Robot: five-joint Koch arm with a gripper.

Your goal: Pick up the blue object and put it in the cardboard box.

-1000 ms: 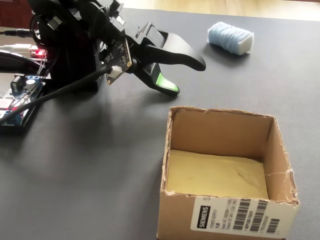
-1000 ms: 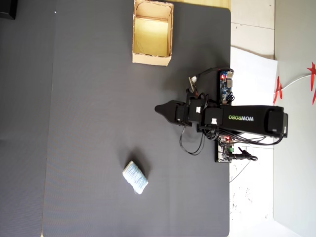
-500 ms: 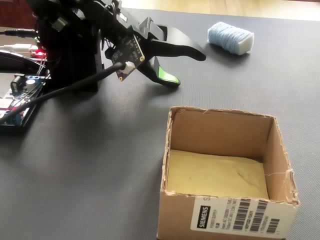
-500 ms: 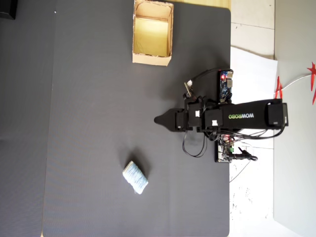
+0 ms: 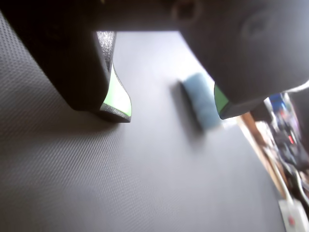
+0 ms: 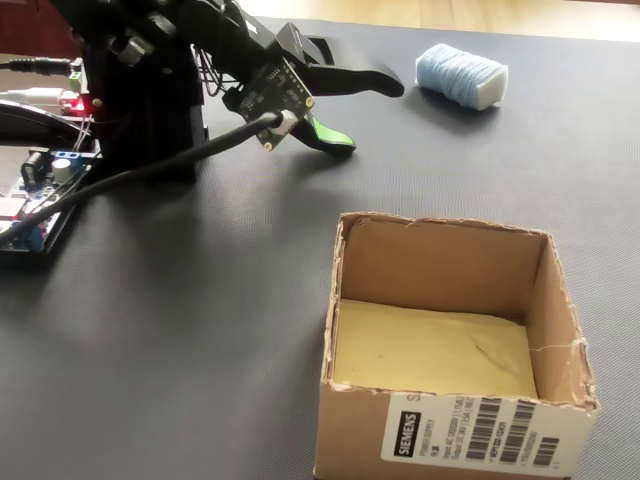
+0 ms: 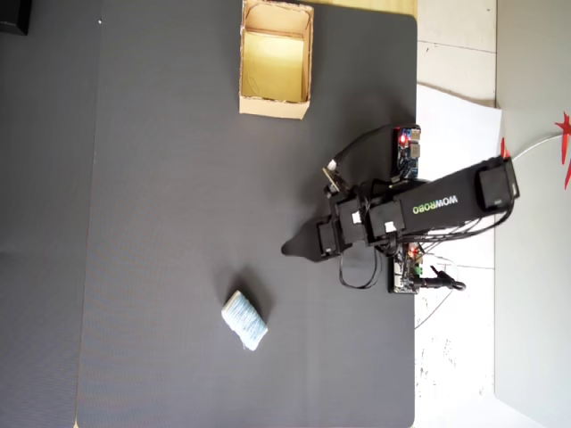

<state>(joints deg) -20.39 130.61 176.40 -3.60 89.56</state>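
Note:
The blue object [image 5: 203, 99], a small pale blue and white ribbed bundle, lies on the dark mat. In the wrist view it sits just ahead of my right fingertip, partly hidden by it. In the fixed view the blue object [image 6: 462, 75] lies to the right of my gripper [image 6: 370, 115], apart from it. The overhead view puts the blue object [image 7: 244, 320] below and left of the gripper [image 7: 294, 248]. My gripper [image 5: 172, 112] is open, its green-lined jaws wide apart and holding nothing. The cardboard box [image 6: 440, 265] stands open-topped and empty; the overhead view has the cardboard box [image 7: 275, 107] at the mat's top edge.
The arm's black base [image 6: 140, 110] and circuit boards [image 6: 40, 190] with cables sit at the left of the fixed view. In the overhead view the mat's right edge [image 7: 416, 178] meets white paper [image 7: 455, 134] under the arm. Clutter [image 5: 289, 145] shows beyond the mat in the wrist view.

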